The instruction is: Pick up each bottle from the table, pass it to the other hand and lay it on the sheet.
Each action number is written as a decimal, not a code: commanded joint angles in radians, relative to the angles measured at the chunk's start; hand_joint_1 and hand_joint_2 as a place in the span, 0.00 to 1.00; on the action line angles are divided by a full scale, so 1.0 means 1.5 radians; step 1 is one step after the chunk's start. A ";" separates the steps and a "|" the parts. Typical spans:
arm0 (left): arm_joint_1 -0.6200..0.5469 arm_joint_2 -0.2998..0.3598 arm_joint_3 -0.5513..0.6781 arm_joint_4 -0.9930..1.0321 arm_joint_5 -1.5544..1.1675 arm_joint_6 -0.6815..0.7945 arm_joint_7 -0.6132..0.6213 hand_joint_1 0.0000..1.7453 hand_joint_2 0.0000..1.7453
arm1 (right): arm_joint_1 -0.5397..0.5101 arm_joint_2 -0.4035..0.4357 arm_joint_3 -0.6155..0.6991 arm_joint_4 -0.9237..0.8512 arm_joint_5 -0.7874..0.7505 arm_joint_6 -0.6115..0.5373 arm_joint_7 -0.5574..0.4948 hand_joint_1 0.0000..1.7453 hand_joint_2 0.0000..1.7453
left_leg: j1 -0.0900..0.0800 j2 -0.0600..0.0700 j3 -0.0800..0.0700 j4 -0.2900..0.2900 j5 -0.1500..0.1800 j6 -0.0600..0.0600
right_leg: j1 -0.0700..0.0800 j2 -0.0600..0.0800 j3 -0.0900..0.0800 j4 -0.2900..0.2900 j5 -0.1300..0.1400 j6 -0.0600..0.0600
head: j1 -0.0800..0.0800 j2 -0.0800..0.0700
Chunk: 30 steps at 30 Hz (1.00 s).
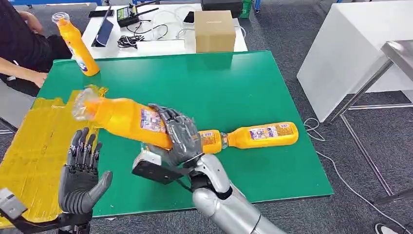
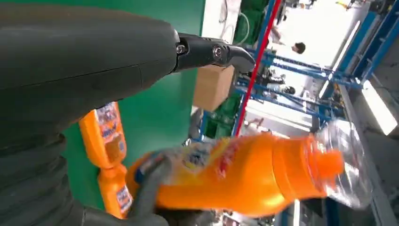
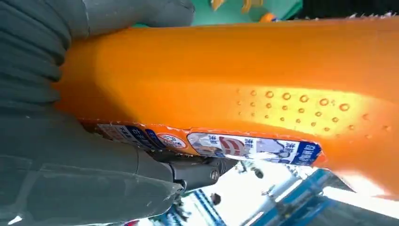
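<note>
My right hand (image 1: 180, 136) grips an orange bottle (image 1: 124, 119) around its base end and holds it above the green table (image 1: 229, 83), its clear cap end pointing toward the yellow sheet (image 1: 34, 146). The right wrist view shows the bottle (image 3: 244, 70) close up, clamped in that hand (image 3: 70, 165). My left hand (image 1: 83, 178) stands open below the bottle's cap end, fingers spread, over the sheet's edge. From the left wrist, the held bottle (image 2: 244, 174) hangs just past my left hand (image 2: 70, 61). A second bottle (image 1: 263, 135) lies on the table to the right, and another (image 1: 212, 139) is partly hidden behind my right hand.
One more orange bottle (image 1: 75, 44) stands at the table's far left corner, beside a seated person (image 1: 24, 53). Behind the green table a white table carries a cardboard box (image 1: 214, 30), cables and devices. A white bench (image 1: 350, 48) and a metal frame (image 1: 365, 92) stand at the right.
</note>
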 commanded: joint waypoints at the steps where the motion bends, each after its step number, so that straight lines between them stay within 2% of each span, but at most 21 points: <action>1: -0.030 0.028 -0.006 0.030 0.098 -0.033 0.038 0.00 1.00 | -0.072 0.030 0.096 0.140 0.095 -0.026 0.042 1.00 1.00 | 0.000 0.001 0.001 -0.001 0.000 -0.001 | 0.000 0.001 0.001 0.000 0.000 0.000 | 0.000 0.000; 5: -0.046 0.027 -0.009 0.039 0.144 -0.047 0.064 0.00 1.00 | -0.084 0.047 0.134 0.185 0.139 -0.032 0.056 0.99 1.00 | 0.000 0.001 0.001 -0.001 0.000 -0.001 | 0.000 0.001 0.001 0.000 0.000 0.000 | 0.000 0.000; 17: -0.038 0.016 -0.004 0.033 0.177 -0.039 0.074 0.00 1.00 | -0.077 0.067 0.173 0.208 0.167 -0.030 0.056 1.00 1.00 | 0.000 0.000 0.001 -0.001 0.000 -0.001 | 0.000 0.000 0.001 -0.001 0.000 0.000 | 0.000 0.000; 23: -0.028 0.006 0.003 0.017 0.152 0.000 0.063 0.00 1.00 | -0.063 0.076 0.208 0.209 0.183 -0.018 0.064 0.99 1.00 | 0.000 0.000 0.001 -0.001 0.000 -0.001 | 0.000 0.000 0.001 -0.001 0.000 0.000 | 0.000 0.000; 29: -0.033 -0.007 -0.003 0.018 0.114 0.067 0.057 0.00 1.00 | -0.109 0.096 0.263 0.266 0.130 -0.005 0.070 0.99 1.00 | 0.000 0.000 0.000 0.000 0.000 -0.001 | 0.000 0.000 0.000 0.000 0.000 0.000 | 0.000 0.000; 30: -0.033 -0.011 -0.002 0.019 0.112 0.077 0.051 0.51 1.00 | -0.112 0.099 0.270 0.281 0.118 -0.008 0.069 0.98 1.00 | 0.000 0.000 0.000 0.000 0.000 -0.001 | 0.000 0.000 0.000 -0.001 0.000 0.000 | 0.000 0.000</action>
